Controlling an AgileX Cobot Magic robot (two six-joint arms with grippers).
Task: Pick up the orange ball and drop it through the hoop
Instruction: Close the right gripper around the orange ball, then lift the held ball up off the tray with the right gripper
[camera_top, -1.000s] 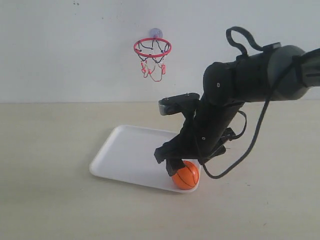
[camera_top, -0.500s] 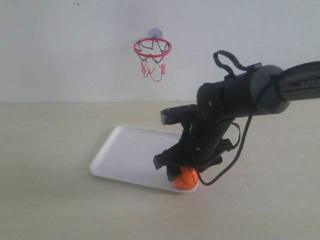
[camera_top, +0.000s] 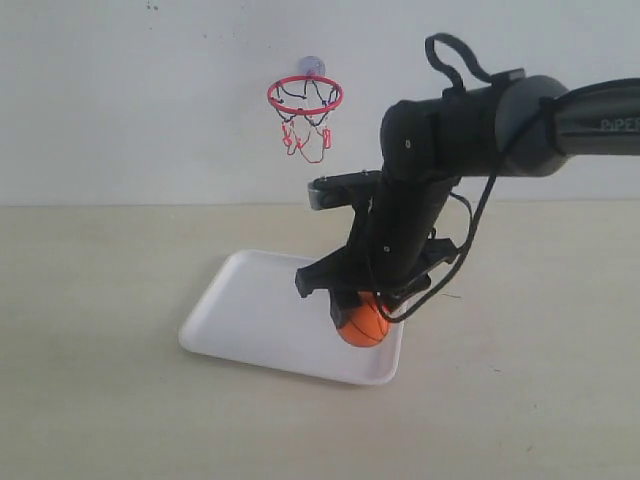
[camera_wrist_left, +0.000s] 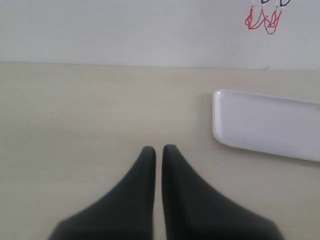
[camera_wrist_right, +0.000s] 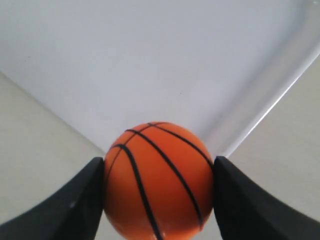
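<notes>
Plain lab tabletop (camera_top: 100, 420), blank white wall (camera_top: 120, 100)

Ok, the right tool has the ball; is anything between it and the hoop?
Nothing visible. From the orange ball in the right tool, only open air lies toward the hoop, mounted higher on the wall, left in the exterior view.

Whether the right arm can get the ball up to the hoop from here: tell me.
Probably yes. The right gripper is shut on the ball, held over the tray, and nothing stands between it and the hoop, higher up on the wall. Whether its reach goes that far I cannot tell.
</notes>
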